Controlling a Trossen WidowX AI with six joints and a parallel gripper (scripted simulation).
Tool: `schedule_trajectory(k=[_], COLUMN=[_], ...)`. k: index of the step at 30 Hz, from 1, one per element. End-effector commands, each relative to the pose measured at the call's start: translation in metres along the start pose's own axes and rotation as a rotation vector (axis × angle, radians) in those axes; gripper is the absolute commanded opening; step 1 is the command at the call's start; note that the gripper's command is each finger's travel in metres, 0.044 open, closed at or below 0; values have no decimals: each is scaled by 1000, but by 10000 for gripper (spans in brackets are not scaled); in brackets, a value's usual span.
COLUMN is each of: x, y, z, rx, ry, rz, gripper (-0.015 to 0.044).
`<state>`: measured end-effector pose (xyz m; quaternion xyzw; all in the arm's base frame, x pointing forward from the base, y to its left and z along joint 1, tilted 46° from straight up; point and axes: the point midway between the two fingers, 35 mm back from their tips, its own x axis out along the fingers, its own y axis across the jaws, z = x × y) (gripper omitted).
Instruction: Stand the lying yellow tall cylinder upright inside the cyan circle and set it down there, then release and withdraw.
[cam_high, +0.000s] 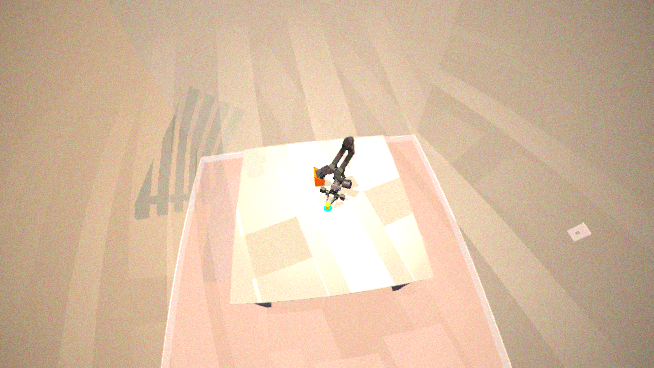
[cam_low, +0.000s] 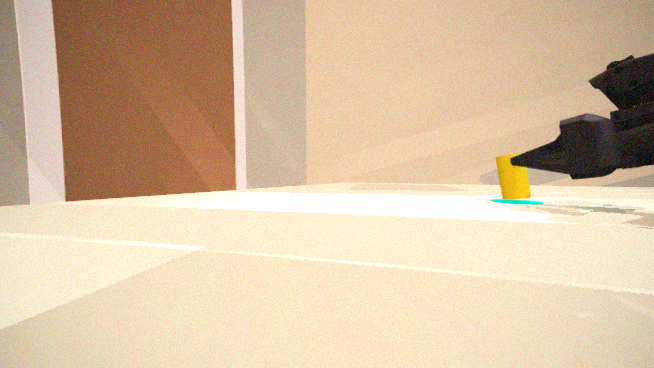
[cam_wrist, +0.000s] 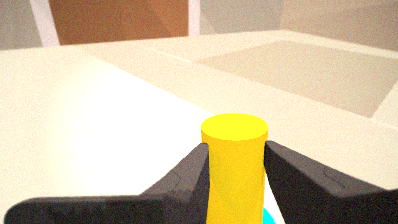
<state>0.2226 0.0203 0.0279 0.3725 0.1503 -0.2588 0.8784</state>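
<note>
Setting the cylinder down on the cyan circle

Our claw (cam_wrist: 234, 150) grips the upright yellow cylinder (cam_low: 512, 177) just above the cyan circle (cam_low: 516, 202) on the desk (cam_low: 300, 280); we should lower straight, seat it flat, then open.

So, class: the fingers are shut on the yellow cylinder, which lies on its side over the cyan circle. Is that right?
Not quite. The cylinder stands upright, not on its side, as the exterior view shows. The fingers are indeed shut on it, over the cyan circle.
</note>
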Motion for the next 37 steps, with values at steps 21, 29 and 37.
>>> schedule_trajectory(k=[21, 29, 37], x=[1, 0, -2], y=[2, 2, 0], z=[9, 29, 48], rx=[7, 2, -7], ry=[-2, 1, -5], rz=[-2, -5, 1], gripper=[400, 400, 400])
